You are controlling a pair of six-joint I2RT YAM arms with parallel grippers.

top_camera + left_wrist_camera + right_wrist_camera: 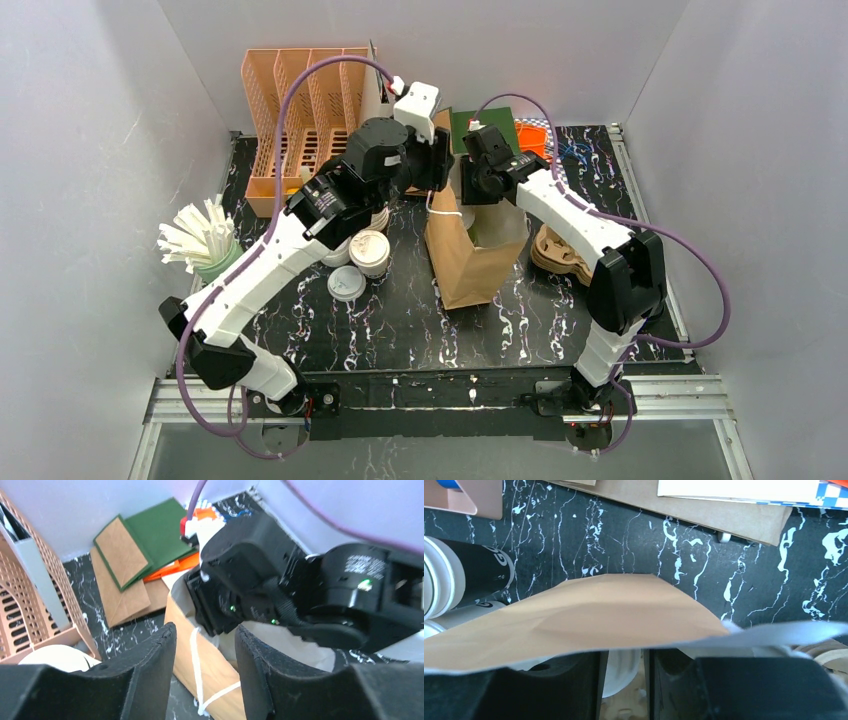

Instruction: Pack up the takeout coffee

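Left gripper [205,637] half open and empty at the paper bag [468,262] mouth. Right gripper [622,656] at the bag rim, narrow gap, white lid [621,672] visible through it, can't tell if gripped. Lidded coffee cups [369,250] on the table [400,325] just left of the bag
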